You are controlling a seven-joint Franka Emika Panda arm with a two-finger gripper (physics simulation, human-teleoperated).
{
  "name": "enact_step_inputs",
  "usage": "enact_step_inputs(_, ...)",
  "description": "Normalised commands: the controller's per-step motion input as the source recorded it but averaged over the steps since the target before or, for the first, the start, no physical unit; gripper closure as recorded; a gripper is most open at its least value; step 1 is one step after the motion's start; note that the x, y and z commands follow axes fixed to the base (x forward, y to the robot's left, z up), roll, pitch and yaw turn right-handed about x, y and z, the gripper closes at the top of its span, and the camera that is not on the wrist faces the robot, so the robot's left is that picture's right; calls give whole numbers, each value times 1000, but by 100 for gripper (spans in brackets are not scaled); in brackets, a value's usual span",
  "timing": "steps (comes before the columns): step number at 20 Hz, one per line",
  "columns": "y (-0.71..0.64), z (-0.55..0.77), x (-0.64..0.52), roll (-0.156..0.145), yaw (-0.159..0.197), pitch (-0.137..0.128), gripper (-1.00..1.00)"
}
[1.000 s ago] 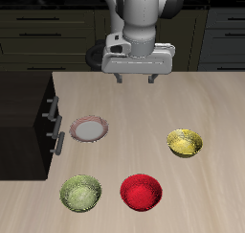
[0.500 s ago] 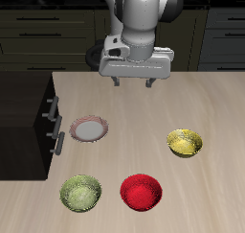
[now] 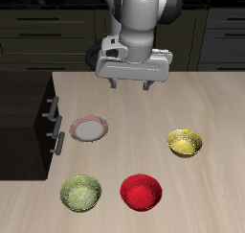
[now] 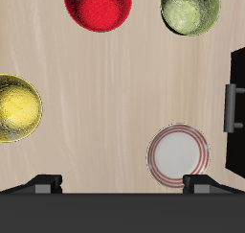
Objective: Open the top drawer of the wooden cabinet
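The wooden cabinet [image 3: 24,122] is a dark box at the table's side edge, with its front facing the table. Three silver bar handles show on that front. The upper one [image 3: 53,107] belongs to the top drawer, which is closed and flush; the other two handles sit below it. My gripper [image 3: 132,83] hangs open and empty above the back of the table, well away from the cabinet. In the wrist view the gripper [image 4: 122,184] shows both fingers spread, with the cabinet [image 4: 237,112] and one handle [image 4: 230,107] at the edge.
A white plate with a red rim [image 3: 88,130] lies on the table nearest the cabinet. A green bowl [image 3: 80,193] and a red bowl [image 3: 142,192] stand near the table's front edge, and a yellow bowl [image 3: 186,142] farther over. Dark kitchen cabinets run behind the table.
The arm has shifted slightly toward the cabinet's side. The gripper stays open and nothing on the table has moved.
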Motion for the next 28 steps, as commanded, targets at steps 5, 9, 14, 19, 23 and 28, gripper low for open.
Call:
enact_step_inputs(5,-77,9,166,-26,15,-2,-100)
enact_step_inputs(9,-159,33,228,-27,-6,1,-100)
enact_step_inputs(14,-19,37,143,-22,-4,0,-100)
enact_step_inputs(19,-23,43,106,-33,40,-21,-100)
enact_step_inputs(23,-237,82,41,-123,69,-47,-100)
enact_step_inputs(28,-346,2,90,-152,95,-32,-100)
